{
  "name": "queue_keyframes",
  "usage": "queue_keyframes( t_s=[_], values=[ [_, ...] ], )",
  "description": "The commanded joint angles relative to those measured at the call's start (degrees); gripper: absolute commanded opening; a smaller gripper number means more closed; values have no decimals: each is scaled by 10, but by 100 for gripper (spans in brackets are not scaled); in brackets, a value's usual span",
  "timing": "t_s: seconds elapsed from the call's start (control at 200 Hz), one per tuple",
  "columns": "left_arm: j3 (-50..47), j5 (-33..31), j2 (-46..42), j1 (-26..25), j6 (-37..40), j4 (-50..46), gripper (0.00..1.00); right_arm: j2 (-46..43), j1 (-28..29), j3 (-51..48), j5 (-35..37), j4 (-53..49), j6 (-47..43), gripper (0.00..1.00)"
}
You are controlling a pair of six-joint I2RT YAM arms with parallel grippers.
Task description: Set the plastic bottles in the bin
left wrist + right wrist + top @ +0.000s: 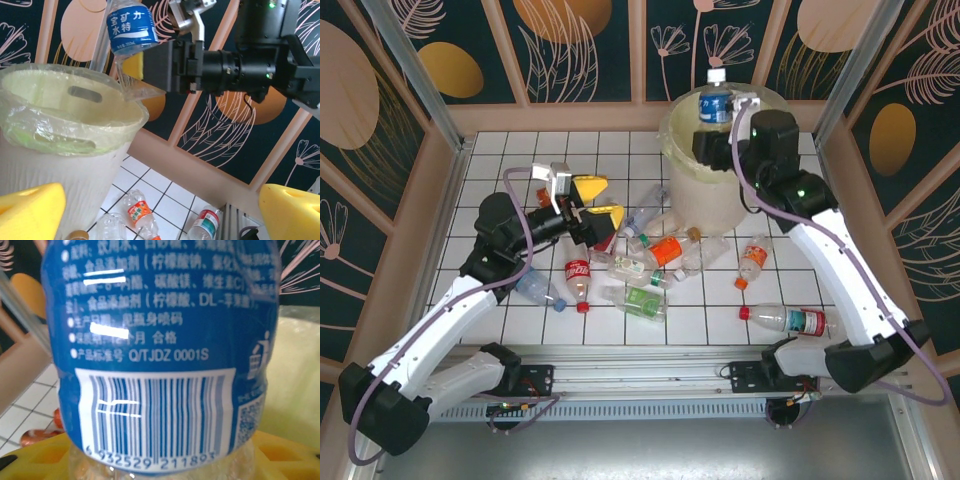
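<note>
While my right gripper (718, 128) clamps the clear blue-labelled plastic bottle (715, 104) over the round cream lined bin (705, 205), I centre before releasing; left gripper (601, 199) wide, empty.

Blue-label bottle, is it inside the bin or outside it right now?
Outside. The blue-label bottle is held in the right gripper over the open top of the bin, with its label well above the rim.

place: robot test cell | cues: aluminium rail (650, 375), leaf-patterned wall panels (580, 50), white tiled tabletop (620, 150)
</note>
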Motion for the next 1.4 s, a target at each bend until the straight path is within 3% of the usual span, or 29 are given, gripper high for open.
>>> queue_keyframes(
  t_s=[0.0,0.18,0.535,1.391],
  values=[
    [26,1,12,-3,36,-32,99,29,-35,53,-28,-43,-33,60],
    [31,-6,23,-3,38,-44,99,92,-86,124,-60,-101,-50,59],
    [29,-27,36,-4,28,-55,99,206,-128,215,-77,-175,-58,59],
    [17,-36,68,-3,16,-32,99,361,-141,298,-67,-280,-31,56]
  ],
)
